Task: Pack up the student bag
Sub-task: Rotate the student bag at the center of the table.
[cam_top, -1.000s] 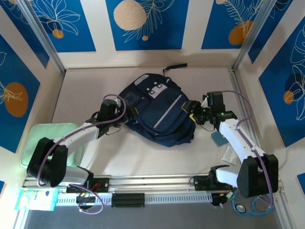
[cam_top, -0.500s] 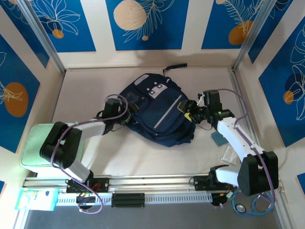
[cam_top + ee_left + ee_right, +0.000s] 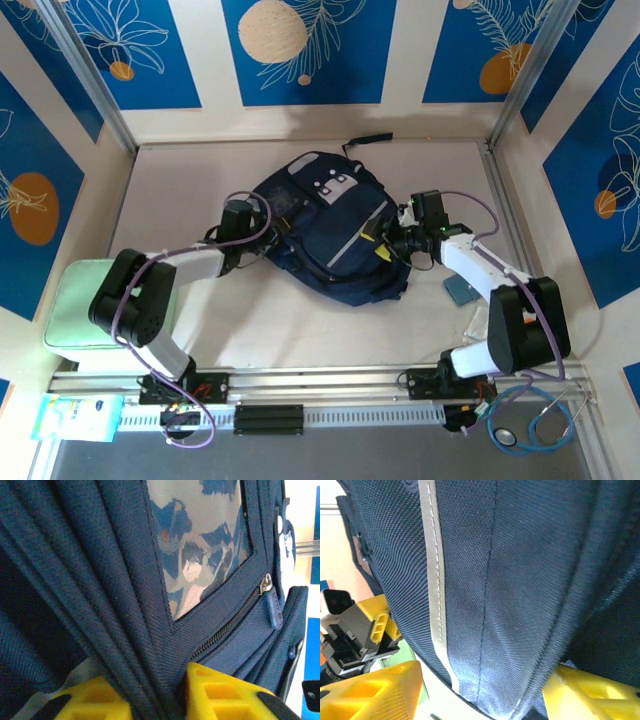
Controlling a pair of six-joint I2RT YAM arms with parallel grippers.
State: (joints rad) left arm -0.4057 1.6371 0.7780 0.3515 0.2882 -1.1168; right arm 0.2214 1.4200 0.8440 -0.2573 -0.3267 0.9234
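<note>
Cloth decides how this job handles, and it will sag rather than hold a shape. Nearest the arm bases, a pale green flat pad (image 3: 75, 300) lies at 8 o'clock on the table (image 3: 300, 330) and a small teal item (image 3: 462, 290) lies at 4 o'clock, both apart from the bag.

Further in, the student bag (image 3: 320, 255) lies flat at the centre of the table. The left gripper (image 3: 268, 242) meets its 9 o'clock side. Seen from the left wrist, its yellow fingers (image 3: 220, 690) are pinched together on a bunch of navy folds, just below a clear window pocket (image 3: 200, 545) and a zipper pull (image 3: 272, 612).

At 3 o'clock the right gripper (image 3: 385, 240) has its jaws apart astride the bag's edge beside a pale stripe (image 3: 435, 580). One finger touches the weave and the other stands a little off it.

The bag looks soft, floppy and fairly light, and its weave should not slip. A pinch of fabric will likely lift only that fold, so seams, the zipper edge or the carry strap (image 3: 365, 140) at 12 o'clock seem the firmer holds.
</note>
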